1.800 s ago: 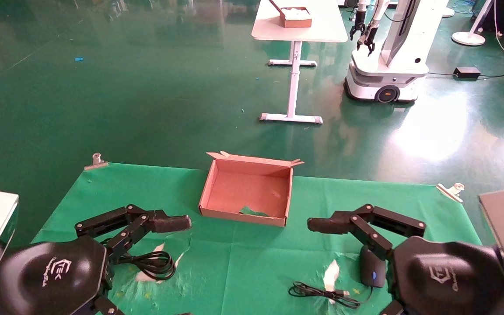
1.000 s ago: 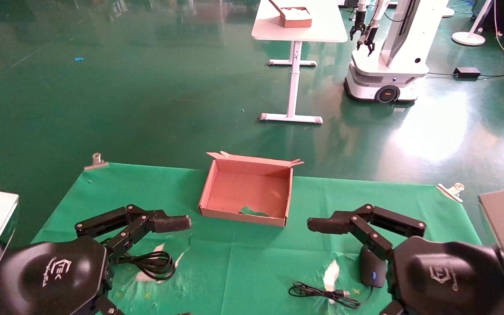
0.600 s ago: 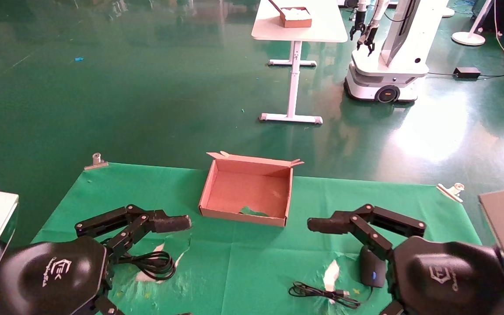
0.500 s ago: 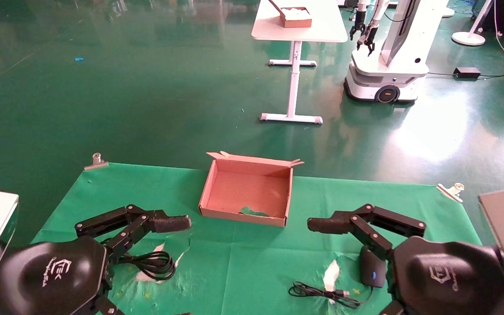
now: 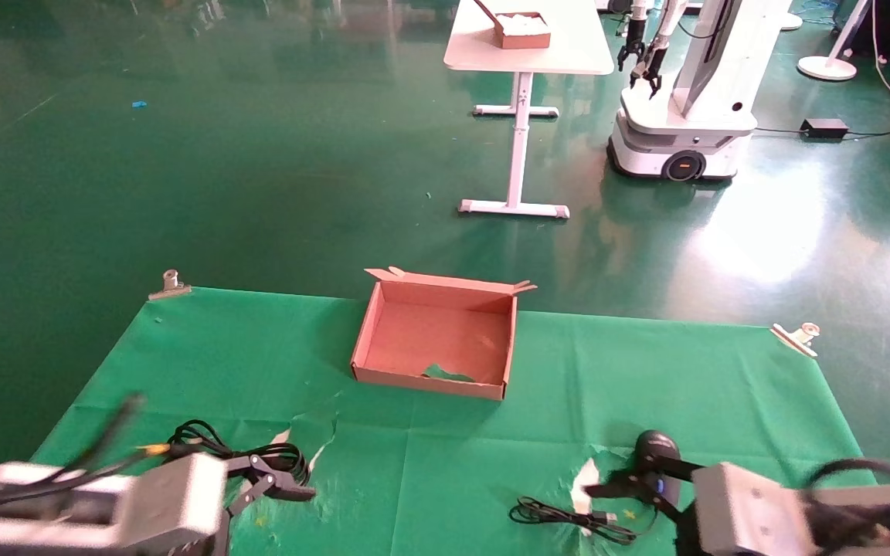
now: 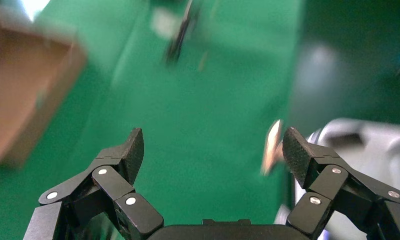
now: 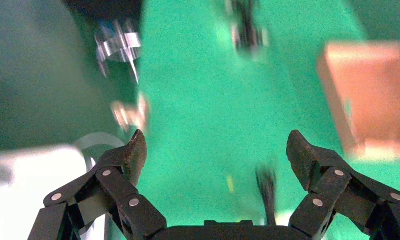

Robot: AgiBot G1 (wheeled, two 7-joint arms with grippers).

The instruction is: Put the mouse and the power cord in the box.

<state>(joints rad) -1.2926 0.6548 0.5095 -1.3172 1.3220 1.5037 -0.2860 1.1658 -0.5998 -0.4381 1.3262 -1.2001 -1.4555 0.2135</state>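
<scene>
The brown cardboard box [image 5: 426, 381] stands open at the back middle of the green cloth, with nothing in it but a green scrap. The power cord [image 5: 205, 442] lies bundled at the near left, and my left gripper [image 5: 279, 479] hovers at its right side, open [image 6: 212, 142] over bare cloth. The black mouse [image 5: 655, 446] sits at the near right, its thin wire [image 5: 561, 516] coiled to its left. My right gripper [image 5: 630, 479] is low beside the mouse, open [image 7: 215, 145], holding nothing. The box also shows blurred in both wrist views [image 6: 23, 95] [image 7: 372, 100].
Metal clips [image 5: 171, 284] [image 5: 796, 337] pin the cloth's far corners. Torn patches [image 5: 584, 483] show white in the cloth near the front. Beyond the table lies green floor, with a white table carrying a small brown box [image 5: 522, 31] and another robot [image 5: 684, 100].
Both arms have dropped and pulled back toward the near edge, so the wrists now show instead of the gripper backs. The mouse and the cord are more uncovered and have not moved.
</scene>
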